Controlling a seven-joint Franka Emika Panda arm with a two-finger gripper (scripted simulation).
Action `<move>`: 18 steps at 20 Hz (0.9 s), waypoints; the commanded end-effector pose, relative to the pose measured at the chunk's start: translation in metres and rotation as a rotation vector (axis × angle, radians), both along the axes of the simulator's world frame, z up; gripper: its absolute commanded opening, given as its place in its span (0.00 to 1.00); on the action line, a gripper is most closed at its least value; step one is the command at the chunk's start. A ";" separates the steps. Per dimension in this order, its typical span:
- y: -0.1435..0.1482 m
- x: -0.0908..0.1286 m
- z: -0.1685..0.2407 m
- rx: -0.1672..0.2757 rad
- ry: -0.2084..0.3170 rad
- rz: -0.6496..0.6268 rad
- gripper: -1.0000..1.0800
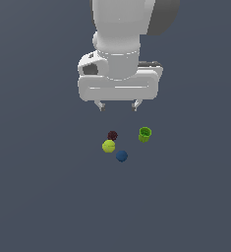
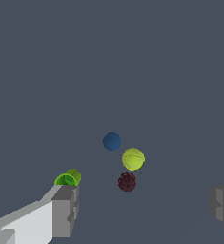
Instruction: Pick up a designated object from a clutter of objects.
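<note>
The small dark blue ball [image 1: 121, 156] lies on the grey floor, nearest the exterior view's bottom of the cluster; it also shows in the wrist view [image 2: 112, 141]. Beside it are a yellow-green ball [image 1: 108, 146] [image 2: 133, 159], a dark maroon ball [image 1: 112, 135] [image 2: 127, 182] and a bright green cup [image 1: 145, 134] [image 2: 68, 179]. My gripper [image 1: 118, 106] [image 2: 142, 209] hangs open and empty above the cluster, apart from all of them. Its fingers [image 2: 65, 209] stand wide apart.
The floor [image 1: 38, 197] is a plain dark grey surface around the four items. The arm's white body [image 1: 119, 49] fills the upper middle of the exterior view.
</note>
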State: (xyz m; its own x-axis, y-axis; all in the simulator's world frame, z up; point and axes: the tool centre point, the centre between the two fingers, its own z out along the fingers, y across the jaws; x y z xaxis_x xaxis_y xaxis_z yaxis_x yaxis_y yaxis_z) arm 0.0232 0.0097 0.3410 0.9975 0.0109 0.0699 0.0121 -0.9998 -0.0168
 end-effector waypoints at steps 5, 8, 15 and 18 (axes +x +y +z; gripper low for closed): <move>0.000 0.001 0.000 0.003 -0.005 -0.007 0.96; 0.001 0.002 0.003 0.010 -0.013 -0.022 0.96; 0.001 0.002 0.004 0.012 -0.015 -0.026 0.96; 0.001 0.004 -0.005 0.007 -0.013 -0.007 0.96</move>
State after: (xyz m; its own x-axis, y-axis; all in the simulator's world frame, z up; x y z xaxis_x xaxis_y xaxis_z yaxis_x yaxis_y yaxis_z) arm 0.0267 0.0106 0.3407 0.9964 -0.0059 0.0849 -0.0037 -0.9997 -0.0260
